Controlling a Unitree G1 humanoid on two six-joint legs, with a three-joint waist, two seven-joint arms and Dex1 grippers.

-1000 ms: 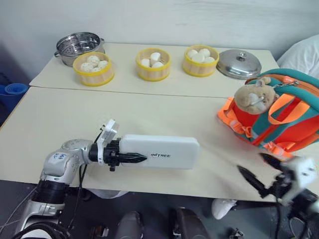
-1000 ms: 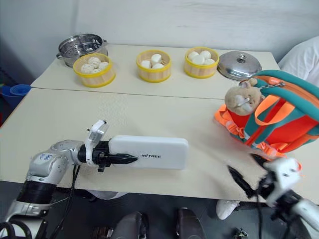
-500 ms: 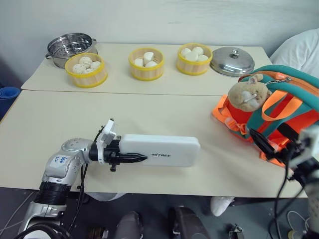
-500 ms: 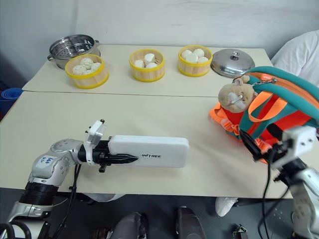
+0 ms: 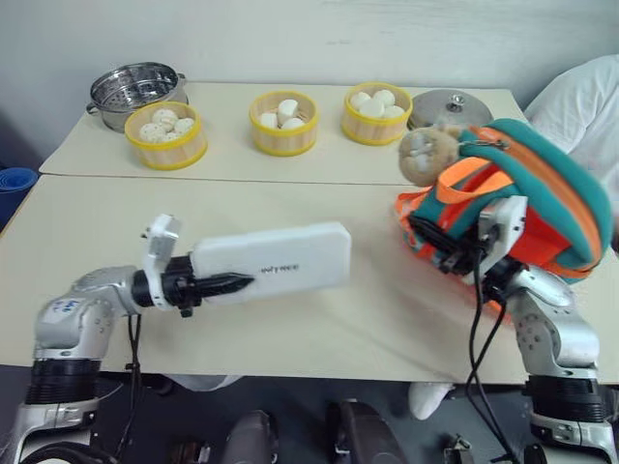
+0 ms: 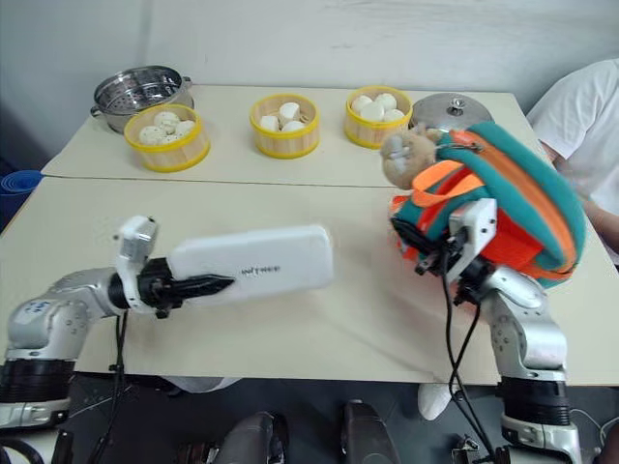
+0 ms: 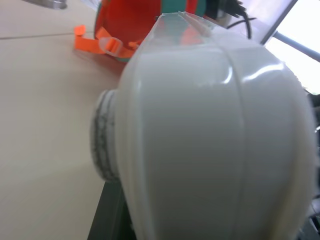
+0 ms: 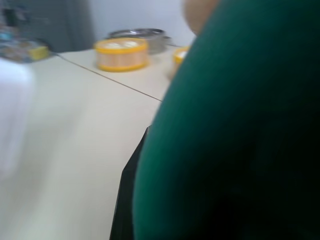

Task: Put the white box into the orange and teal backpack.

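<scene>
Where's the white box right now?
The white box is held in the left hand above the table's near-left area, pointing toward the orange and teal backpack.

White box left of backpack; baskets behind.

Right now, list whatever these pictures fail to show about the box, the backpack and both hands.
- Backpack opening: eye views give its outside alone; open or zipped, cannot tell.
- Right hand: its tips lie against the backpack's orange front; what they pinch is hidden. The right wrist view is blurred teal.
- White box: its near end covers the left hand in the left wrist view.
- Steel lid: partly behind the plush charm.
</scene>
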